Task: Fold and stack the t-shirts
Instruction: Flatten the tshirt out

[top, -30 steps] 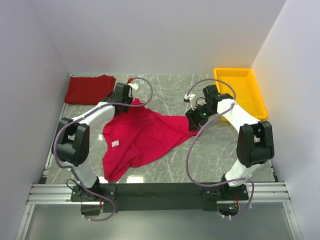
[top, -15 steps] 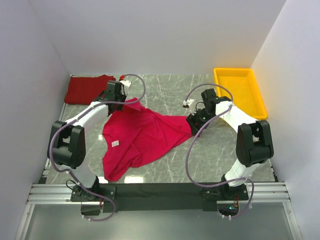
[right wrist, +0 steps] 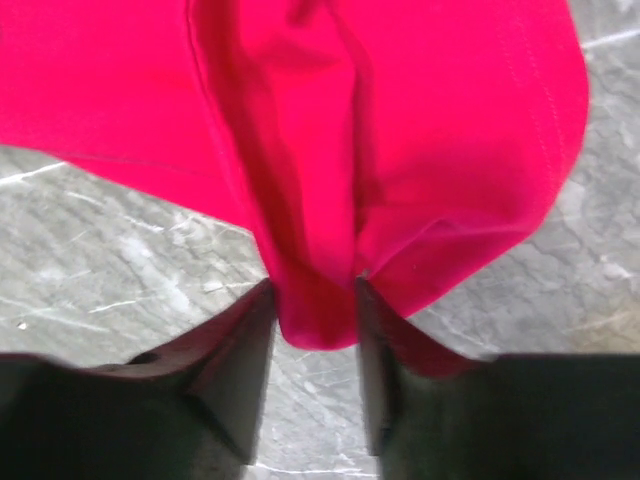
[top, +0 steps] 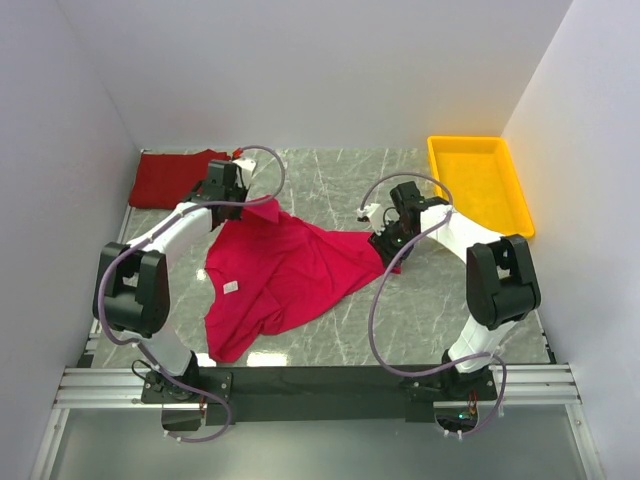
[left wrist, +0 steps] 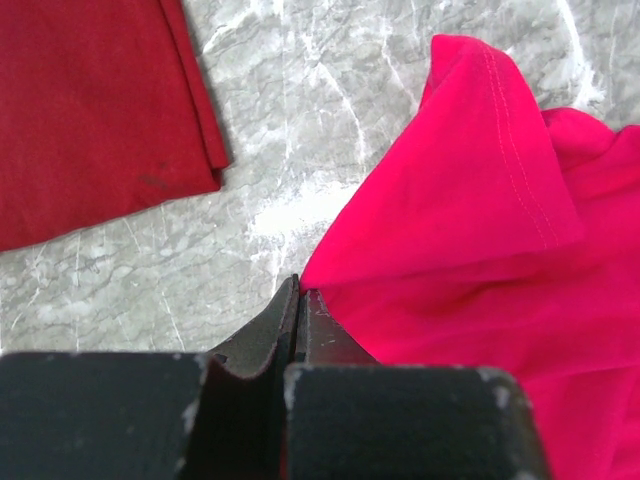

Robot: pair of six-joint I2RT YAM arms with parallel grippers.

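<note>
The crimson t-shirt [top: 290, 270] lies rumpled and open across the middle of the table [top: 430, 310]. The darker red t-shirt [top: 175, 178] sits flat at the far left corner, well apart from the yellow tray [top: 482, 180] at the far right.

We have 1 hold on the crimson one. The left gripper [left wrist: 298, 295] is pressed fully together, and the far-left sleeve edge runs straight into its tips, so we judge it pinches a thin layer there. The right gripper [right wrist: 312, 288] is still closing around a bunched fold at the shirt's right end, and the cloth fills the gap between its fingers [right wrist: 240, 350].

We read the step in hand as stretching the shirt flat before the first fold. To do it well, we should close the right gripper first, because that fold is thick and could slip out. Then we lift both ends only slightly and draw them apart evenly, keeping the cloth taut but not dragging it. We keep the left arm short of the darker shirt so its edge stays undisturbed.
</note>
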